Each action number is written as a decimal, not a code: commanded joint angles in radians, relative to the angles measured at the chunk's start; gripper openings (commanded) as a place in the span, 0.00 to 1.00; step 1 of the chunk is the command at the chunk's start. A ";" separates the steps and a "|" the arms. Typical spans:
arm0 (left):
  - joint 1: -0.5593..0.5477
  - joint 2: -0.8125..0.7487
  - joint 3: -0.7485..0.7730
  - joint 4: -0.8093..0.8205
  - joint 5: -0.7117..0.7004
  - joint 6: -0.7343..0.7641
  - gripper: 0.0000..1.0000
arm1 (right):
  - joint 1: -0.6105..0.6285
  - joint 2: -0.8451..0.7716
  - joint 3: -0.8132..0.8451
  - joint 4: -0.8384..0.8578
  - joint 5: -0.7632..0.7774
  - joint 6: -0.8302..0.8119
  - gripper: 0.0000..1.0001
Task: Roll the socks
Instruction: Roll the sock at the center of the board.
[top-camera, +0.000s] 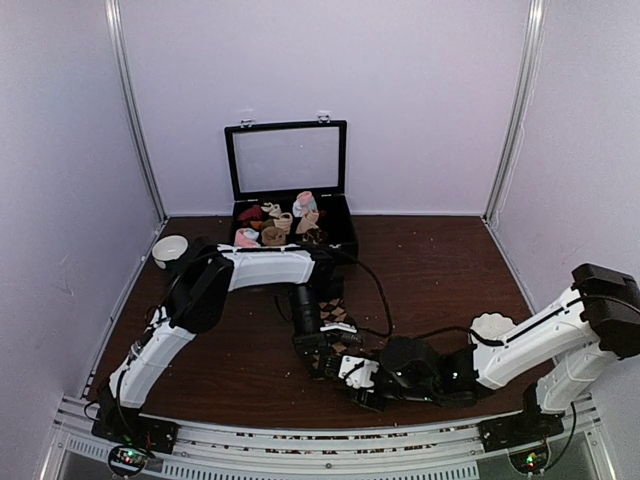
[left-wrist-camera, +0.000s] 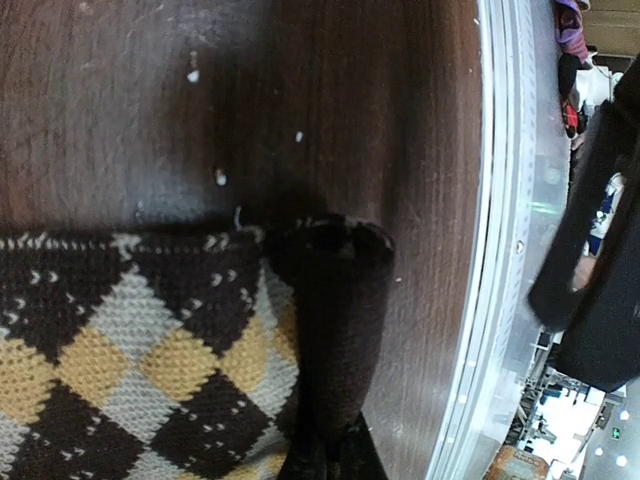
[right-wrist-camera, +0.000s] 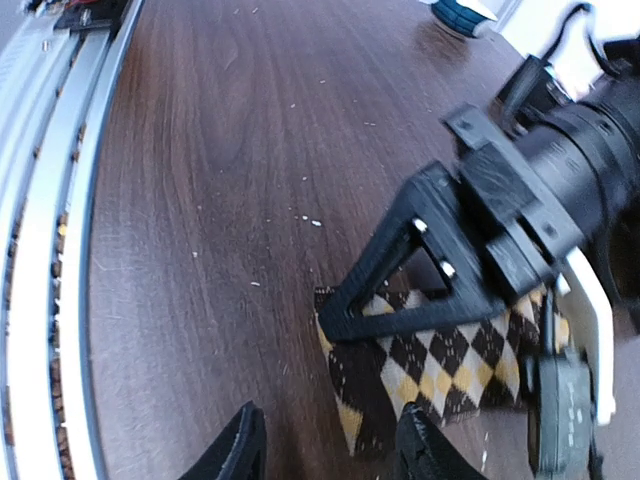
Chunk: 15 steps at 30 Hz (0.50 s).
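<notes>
**The socks** (top-camera: 336, 300): you find them at lower centre of the top view, lying on the table (top-camera: 450, 270) and mostly covered by the two wrists. In the left wrist view the argyle knit fills the lower left. Its plain dark cuff (left-wrist-camera: 335, 290) is turned up into a raised fold at centre frame. In the right wrist view the pair lies right of centre in the lower half, one edge facing the metal rail (right-wrist-camera: 40, 200) at the left.

**Left gripper** (top-camera: 328, 358): it is set down on the socks. In the right wrist view you see one black triangular finger (right-wrist-camera: 440, 215) with its tip on the fabric's edge. You cannot tell whether the jaws are closed on the cloth. The cuff seems to narrow at the bottom edge of the left wrist view, but that spot is too dark to read.

**Right gripper** (right-wrist-camera: 325, 440): its fingers are spread apart with the socks' near corner between them, one over bare wood and the other over the fabric.

**Black case** (top-camera: 340, 235): upper centre of the top view, lid raised, with small sock rolls (top-camera: 275, 225) inside.

**White bowl** (top-camera: 170, 250): just left of the case.
</notes>
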 joint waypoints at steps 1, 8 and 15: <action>-0.002 0.073 0.010 0.017 -0.089 -0.013 0.00 | -0.003 0.095 0.069 0.028 0.007 -0.187 0.44; 0.000 0.073 0.009 0.008 -0.079 0.004 0.00 | -0.059 0.185 0.113 0.029 -0.088 -0.213 0.37; 0.000 0.073 0.010 0.005 -0.077 0.011 0.00 | -0.089 0.246 0.142 0.003 -0.091 -0.201 0.20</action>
